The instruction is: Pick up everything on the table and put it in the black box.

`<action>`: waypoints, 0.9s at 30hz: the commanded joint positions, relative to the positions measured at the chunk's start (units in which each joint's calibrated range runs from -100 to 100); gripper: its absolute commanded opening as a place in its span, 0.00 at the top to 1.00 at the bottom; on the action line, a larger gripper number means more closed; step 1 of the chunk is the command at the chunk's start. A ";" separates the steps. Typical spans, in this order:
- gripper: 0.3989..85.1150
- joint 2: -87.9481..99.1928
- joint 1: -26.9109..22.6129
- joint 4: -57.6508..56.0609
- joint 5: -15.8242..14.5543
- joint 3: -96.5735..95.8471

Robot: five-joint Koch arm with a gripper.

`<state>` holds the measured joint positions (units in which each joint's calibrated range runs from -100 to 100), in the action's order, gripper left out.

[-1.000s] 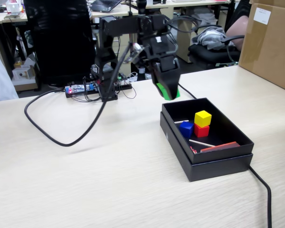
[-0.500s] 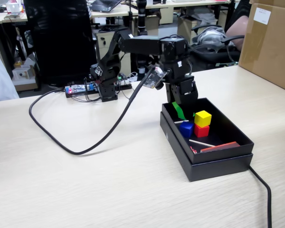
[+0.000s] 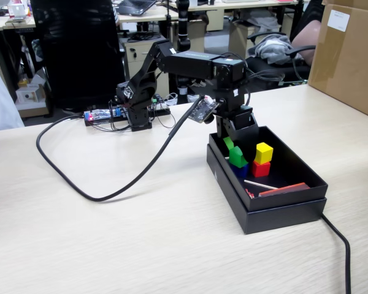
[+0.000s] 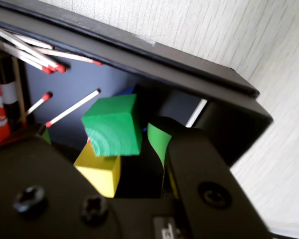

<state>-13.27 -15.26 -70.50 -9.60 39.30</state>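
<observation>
The black box (image 3: 276,208) stands on the table (image 3: 110,239) at the right of the fixed view. Inside it a yellow cube (image 3: 264,152) rests on a red cube (image 3: 261,168). A green cube (image 3: 237,157) is on top of the blue cube (image 3: 240,171), which is mostly hidden. My gripper (image 3: 233,146) hangs just above them inside the box. In the wrist view the gripper (image 4: 99,132) is open, and the green cube (image 4: 112,124) sits loose between its green-padded jaws, with the yellow cube (image 4: 99,172) behind it.
Matches (image 3: 260,184) and an orange-red matchbox (image 3: 284,190) lie in the box. A thick black cable (image 3: 98,187) loops across the table from the arm's base (image 3: 135,110). Another cable (image 3: 340,245) runs off the box's near right corner. A brown carton (image 3: 349,55) stands at the far right.
The gripper came down from above the table behind the box into the box. It was shut on the green cube; now its jaws are apart and the cube is free.
</observation>
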 commanded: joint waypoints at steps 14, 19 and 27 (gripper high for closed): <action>0.44 69.44 9.67 0.22 5.57 -13.91; 0.41 85.96 14.31 7.99 7.42 -34.22; 0.39 109.37 18.17 34.95 11.72 -76.29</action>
<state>89.26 2.37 -44.87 0.46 -34.28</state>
